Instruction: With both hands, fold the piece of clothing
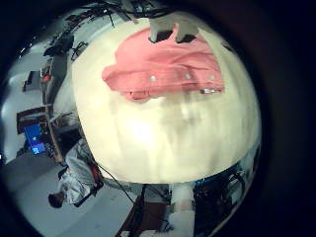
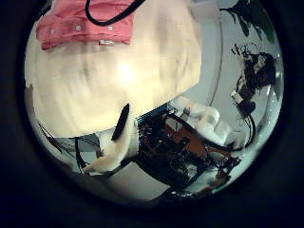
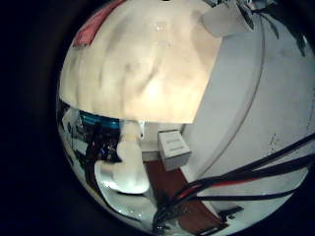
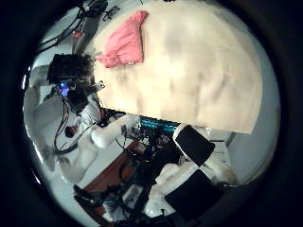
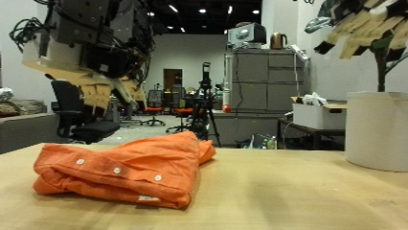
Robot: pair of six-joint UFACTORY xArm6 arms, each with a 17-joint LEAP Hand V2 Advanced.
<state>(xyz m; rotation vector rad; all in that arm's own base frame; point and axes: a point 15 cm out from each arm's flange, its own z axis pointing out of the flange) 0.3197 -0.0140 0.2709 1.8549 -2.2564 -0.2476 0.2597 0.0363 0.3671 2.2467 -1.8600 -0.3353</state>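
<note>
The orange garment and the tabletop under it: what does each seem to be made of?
The orange garment looks like soft woven cloth, matte, judging by its creases, rounded folds and small pale snaps or buttons. The tabletop looks like smooth light wood or laminate with a faint sheen; which one is unclear.

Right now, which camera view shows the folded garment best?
The outside view: the folded orange garment lies close and whole on the table, snaps visible. The left little finger side palm view shows it from above; the other palm views catch only edges of it.

No text, label, number or sign can be read on anything shown in any of the views.
</note>
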